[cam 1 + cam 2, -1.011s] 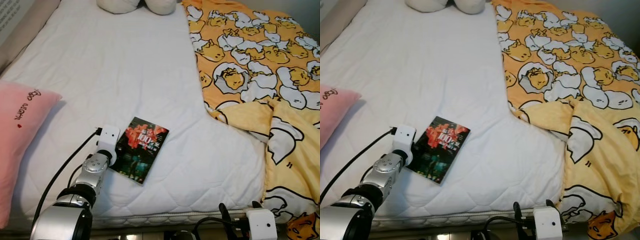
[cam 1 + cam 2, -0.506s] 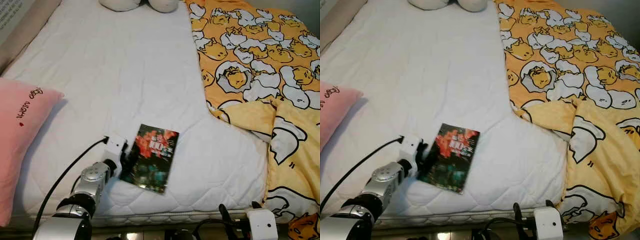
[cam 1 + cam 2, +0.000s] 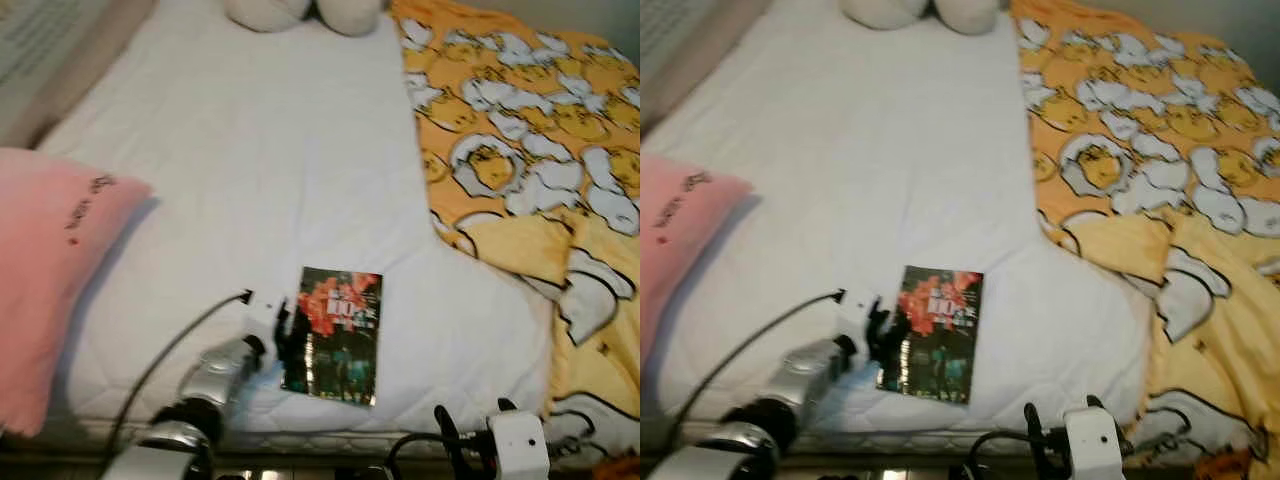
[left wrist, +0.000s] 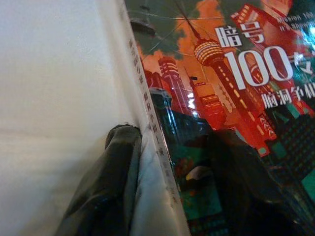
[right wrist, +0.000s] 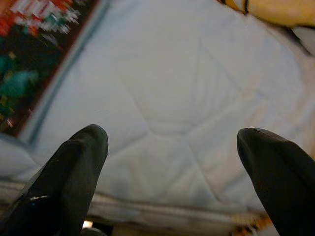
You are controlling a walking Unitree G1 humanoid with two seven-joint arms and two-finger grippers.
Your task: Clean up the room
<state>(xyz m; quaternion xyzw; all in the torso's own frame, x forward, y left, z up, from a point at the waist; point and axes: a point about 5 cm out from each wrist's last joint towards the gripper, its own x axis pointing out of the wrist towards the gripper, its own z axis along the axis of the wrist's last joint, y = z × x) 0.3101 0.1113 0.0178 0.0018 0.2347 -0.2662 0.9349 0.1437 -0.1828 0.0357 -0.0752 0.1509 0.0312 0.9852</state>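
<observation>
Head views are a bit soft, so the small print on the book (image 3: 335, 335) cover is mush there, though the left wrist view gets a big "100" and an orange city skyline. The book lies near the front edge of the white mattress (image 3: 270, 170), a bit left of centre, with the left gripper (image 3: 283, 337) open astride its left edge: in the wrist view one black finger (image 4: 106, 182) sits on the mattress beside the spine and the other lies on top of the cover. The left arm is cut off at the bottom of the frame, cable trailing back. The right gripper (image 5: 179, 172) hangs low by the near edge of the bed, fingers spread wide with nothing between them, quilted mattress and a corner of the book beyond. On the left a pink pillow (image 3: 50, 270) runs out of frame, its writing too small to read. The yellow blanket (image 3: 530, 170) with a cartoon print covers the right side and spills over the near right corner. At the far end, two pale cushions (image 3: 305, 12) are cropped by the top edge, can't tell much about them
</observation>
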